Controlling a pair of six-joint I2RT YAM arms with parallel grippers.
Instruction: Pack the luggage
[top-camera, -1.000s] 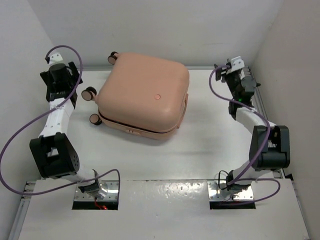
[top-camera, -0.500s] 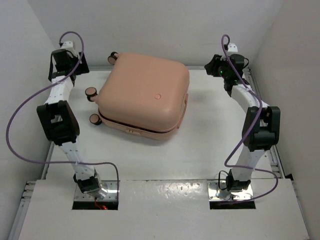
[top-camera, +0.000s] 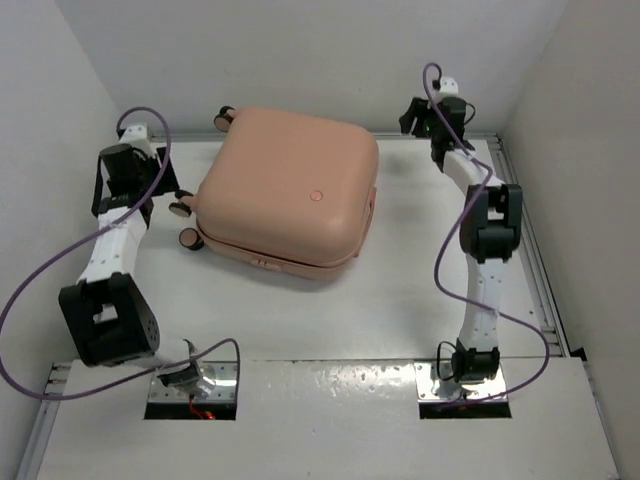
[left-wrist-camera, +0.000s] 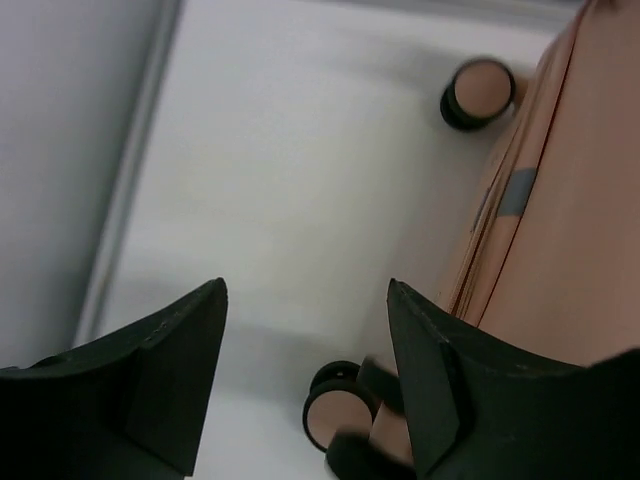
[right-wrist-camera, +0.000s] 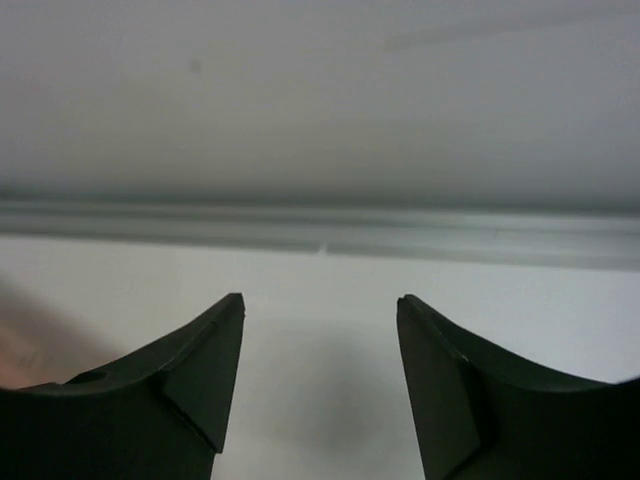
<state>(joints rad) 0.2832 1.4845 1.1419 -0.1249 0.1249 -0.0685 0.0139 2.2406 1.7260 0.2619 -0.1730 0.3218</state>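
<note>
No lettering, label or number can be read on the luggage or elsewhere.

Ahead of me the right gripper has its two dark fingers parted, with only bare white table between them. A metal rail runs straight across from 9 to 3 o'clock, with grey wall above it at 12. A pinkish blur at 8 o'clock is too soft for me to identify.
</note>
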